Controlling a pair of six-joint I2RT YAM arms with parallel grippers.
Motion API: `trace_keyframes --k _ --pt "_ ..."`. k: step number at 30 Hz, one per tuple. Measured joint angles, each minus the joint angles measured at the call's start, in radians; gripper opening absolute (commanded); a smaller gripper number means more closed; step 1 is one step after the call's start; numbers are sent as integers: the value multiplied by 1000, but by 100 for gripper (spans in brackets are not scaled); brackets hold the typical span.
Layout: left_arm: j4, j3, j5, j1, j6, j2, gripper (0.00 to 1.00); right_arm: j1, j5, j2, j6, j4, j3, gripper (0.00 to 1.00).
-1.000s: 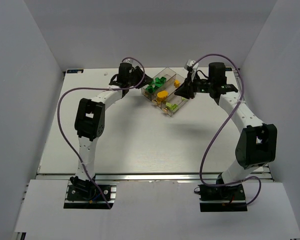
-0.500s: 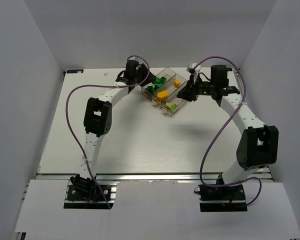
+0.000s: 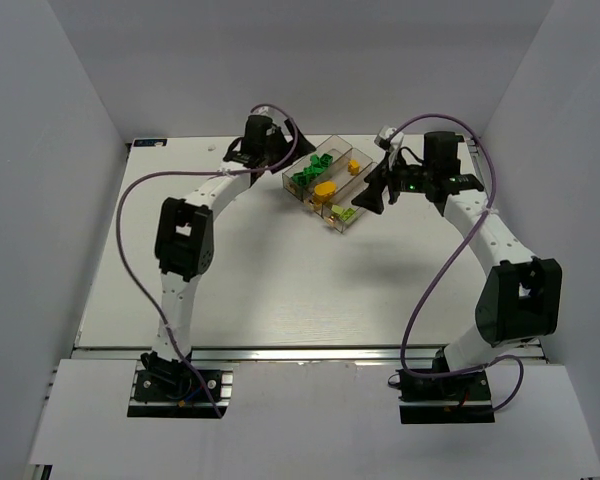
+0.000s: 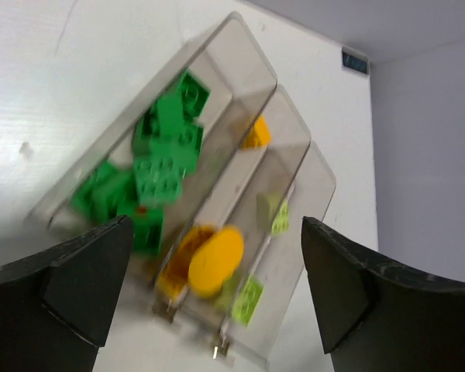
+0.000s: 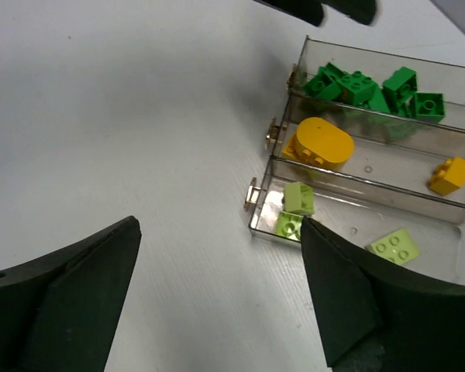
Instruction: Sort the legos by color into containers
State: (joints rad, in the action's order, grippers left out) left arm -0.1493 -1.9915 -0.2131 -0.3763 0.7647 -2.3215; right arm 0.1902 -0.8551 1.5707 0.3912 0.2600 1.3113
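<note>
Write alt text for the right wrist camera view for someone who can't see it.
A clear three-bin tray sits on a white table, sorted by color: dark green bricks in the far bin, orange pieces in the middle, pale yellow-green bricks in the nearest. The right claw, wide open and empty, frames the bottom edge with its two dark fingers.

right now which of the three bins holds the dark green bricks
The outer bin on the left gripper side, piled with dark green bricks. The middle bin holds orange pieces, the other outer bin pale green ones.
</note>
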Motion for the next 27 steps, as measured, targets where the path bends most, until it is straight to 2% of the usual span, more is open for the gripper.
trace_keyframes --k 9,14,21,27 --pt "128 619 -3 0 -126 635 98 0 236 -51 -48 19 -39 89" --pt "194 862 31 0 -157 896 98 -1 331 -122 -61 14 -113 89" --pt "148 1050 105 0 -191 1101 98 -4 479 -167 -177 -19 -145 89" --pt "123 1072 127 0 -192 1172 98 -7 524 -219 -228 -31 -203 89"
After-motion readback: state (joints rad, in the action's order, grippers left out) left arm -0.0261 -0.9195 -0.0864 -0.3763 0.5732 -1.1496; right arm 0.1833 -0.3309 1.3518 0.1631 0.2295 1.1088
